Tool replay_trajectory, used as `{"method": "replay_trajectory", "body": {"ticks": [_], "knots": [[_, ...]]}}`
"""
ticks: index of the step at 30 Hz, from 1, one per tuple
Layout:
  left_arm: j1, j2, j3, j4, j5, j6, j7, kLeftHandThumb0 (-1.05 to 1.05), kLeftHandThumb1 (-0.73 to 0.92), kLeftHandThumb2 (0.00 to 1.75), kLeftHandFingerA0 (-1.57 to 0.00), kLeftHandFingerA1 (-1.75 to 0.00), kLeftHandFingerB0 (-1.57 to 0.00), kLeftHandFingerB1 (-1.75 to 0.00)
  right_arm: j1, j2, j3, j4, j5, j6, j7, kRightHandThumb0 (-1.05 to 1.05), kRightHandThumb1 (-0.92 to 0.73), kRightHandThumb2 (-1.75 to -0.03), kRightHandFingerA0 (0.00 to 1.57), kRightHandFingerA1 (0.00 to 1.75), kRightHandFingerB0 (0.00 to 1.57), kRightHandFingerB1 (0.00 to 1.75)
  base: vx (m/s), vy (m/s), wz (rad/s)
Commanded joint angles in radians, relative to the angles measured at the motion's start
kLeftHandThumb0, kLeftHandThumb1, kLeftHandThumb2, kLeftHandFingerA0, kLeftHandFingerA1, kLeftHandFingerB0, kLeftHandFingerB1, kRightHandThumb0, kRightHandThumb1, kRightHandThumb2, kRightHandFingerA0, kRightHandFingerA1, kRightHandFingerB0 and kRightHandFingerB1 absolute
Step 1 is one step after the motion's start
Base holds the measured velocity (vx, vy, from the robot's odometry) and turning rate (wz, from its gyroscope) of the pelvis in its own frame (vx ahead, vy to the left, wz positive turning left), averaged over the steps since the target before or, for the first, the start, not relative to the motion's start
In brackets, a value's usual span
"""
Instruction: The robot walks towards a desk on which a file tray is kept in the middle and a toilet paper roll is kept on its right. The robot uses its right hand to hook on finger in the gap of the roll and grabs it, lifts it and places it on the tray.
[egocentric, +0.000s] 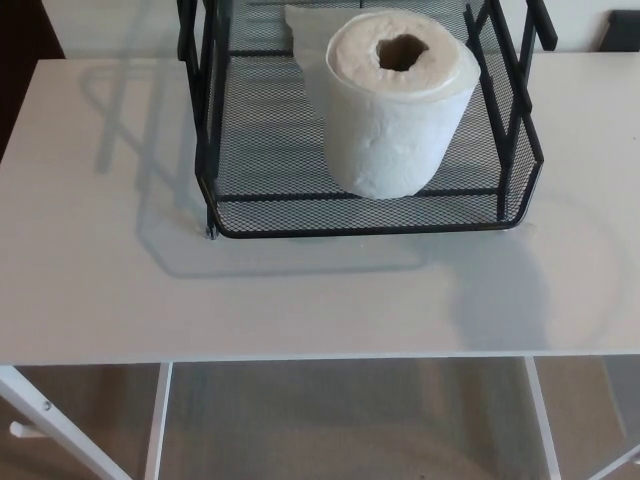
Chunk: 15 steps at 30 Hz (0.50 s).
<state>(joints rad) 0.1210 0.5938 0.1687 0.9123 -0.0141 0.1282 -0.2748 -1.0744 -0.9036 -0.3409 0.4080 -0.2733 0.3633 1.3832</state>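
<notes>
A white toilet paper roll (400, 105) stands upright inside the black mesh file tray (360, 215), toward its right half, with its core hole facing up. A loose flap of paper sticks out behind it on the left. The tray sits at the middle back of the white desk (120, 280). Neither of my hands shows in the head view.
The desk's front edge runs across the lower part of the view, with white frame legs (60, 425) and beige carpet (340, 420) below it. A soft shadow lies on the desk at the front right.
</notes>
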Motion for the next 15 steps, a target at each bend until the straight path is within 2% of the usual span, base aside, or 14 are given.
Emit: {"method": "replay_trajectory", "body": {"ticks": [1,2,3,4,5,6,7,8,10,11,12,13,14,15], "knots": [[0.004,0.026,0.02,-0.008,-0.003,-0.015,0.006,-0.8,0.92,0.69,-0.15,-0.54,-0.23,-0.44,0.73,0.184,-0.935,0.128,0.175,-0.147,-0.699,-0.61,-0.44,-0.75,0.63,0.54,0.26,0.44,0.0,0.0,0.0],[0.001,0.027,0.021,-0.007,-0.004,-0.014,0.005,-0.8,0.92,0.69,-0.15,-0.54,-0.23,-0.44,0.737,0.19,-0.94,0.136,0.18,-0.156,-0.715,-0.61,-0.44,-0.75,0.63,0.54,0.26,0.44,0.0,0.0,0.0],[0.0,0.029,0.022,-0.012,-0.005,-0.006,0.005,-0.79,0.92,0.68,-0.14,-0.53,-0.23,-0.44,0.733,0.219,-0.955,0.154,0.183,-0.148,-0.805,-0.65,-0.41,-0.74,0.72,0.61,0.32,0.46,0.0,0.0,0.0],[0.0,0.029,0.022,-0.012,-0.005,-0.006,0.005,-0.79,0.92,0.68,-0.14,-0.53,-0.23,-0.44,0.734,0.222,-0.957,0.156,0.184,-0.148,-0.816,-0.65,-0.41,-0.74,0.72,0.61,0.32,0.46,0.0,0.0,0.0],[0.001,0.029,0.023,-0.011,-0.004,-0.009,0.007,-0.79,0.92,0.68,-0.14,-0.53,-0.23,-0.44,0.737,0.238,-0.951,0.182,0.177,-0.172,-0.896,-0.6,-0.46,-0.54,0.86,0.65,0.4,0.38,0.0,0.0,0.0],[-0.004,0.028,0.018,-0.002,0.0,-0.01,0.01,-0.8,0.92,0.69,-0.15,-0.53,-0.23,-0.44,0.762,0.255,-0.942,0.27,0.196,-0.228,-1.009,-0.65,-0.36,-0.77,0.7,0.89,0.2,0.48,0.0,0.0,0.0],[-0.006,0.028,0.019,0.002,0.0,-0.012,0.012,-0.79,0.92,0.69,-0.16,-0.55,-0.22,-0.44,0.755,0.269,-0.962,0.297,0.216,-0.224,-1.059,-0.72,-0.35,-0.76,0.96,0.98,0.28,0.5,0.0,0.0,0.0],[-0.004,0.029,0.019,-0.005,0.0,-0.007,0.011,-0.8,0.92,0.71,-0.17,-0.56,-0.23,-0.45,0.749,0.29,-0.981,0.295,0.225,-0.221,-1.092,-0.62,-0.44,-0.54,0.69,1.16,0.32,0.45,0.0,0.0,0.0],[-0.004,0.028,0.017,-0.006,0.002,-0.004,0.012,-0.8,0.92,0.69,-0.17,-0.56,-0.22,-0.45,0.751,0.328,-1.001,0.29,0.234,-0.233,-1.138,-0.61,-0.43,-0.56,0.72,1.16,0.26,0.45,0.0,0.0,0.0],[-0.004,0.029,0.016,-0.001,0.002,-0.011,0.007,-0.8,0.92,0.7,-0.17,-0.56,-0.22,-0.45,0.743,0.351,-1.025,0.301,0.256,-0.252,-1.176,-0.56,-0.41,-0.62,0.86,1.18,0.25,0.45,0.0,0.0,0.0],[-0.002,0.026,0.027,-0.003,-0.012,-0.004,-0.002,-0.82,0.92,0.68,-0.13,-0.54,-0.22,-0.45,0.748,0.39,-1.04,0.317,0.273,-0.311,-1.237,-0.59,-0.34,-0.9,1.19,1.23,0.09,0.53,0.0,0.0,0.0],[0.001,0.026,0.025,-0.008,-0.009,-0.003,-0.001,-0.82,0.92,0.68,-0.13,-0.54,-0.22,-0.45,0.748,0.412,-1.061,0.318,0.29,-0.323,-1.255,-0.59,-0.34,-0.9,1.19,1.23,0.09,0.53,0.0,0.0,0.0],[-0.008,0.024,0.022,0.008,-0.004,-0.002,0.012,-0.8,0.92,0.69,-0.14,-0.53,-0.23,-0.44,0.758,0.421,-1.065,0.35,0.31,-0.364,-1.27,-0.57,-0.33,-0.91,1.0,1.21,0.04,0.52,0.0,0.0,0.0],[-0.009,0.024,0.022,0.01,-0.004,-0.002,0.013,-0.8,0.92,0.69,-0.14,-0.53,-0.23,-0.44,0.759,0.422,-1.066,0.354,0.312,-0.369,-1.271,-0.57,-0.33,-0.91,1.0,1.21,0.04,0.52,0.0,0.0,0.0]]}}
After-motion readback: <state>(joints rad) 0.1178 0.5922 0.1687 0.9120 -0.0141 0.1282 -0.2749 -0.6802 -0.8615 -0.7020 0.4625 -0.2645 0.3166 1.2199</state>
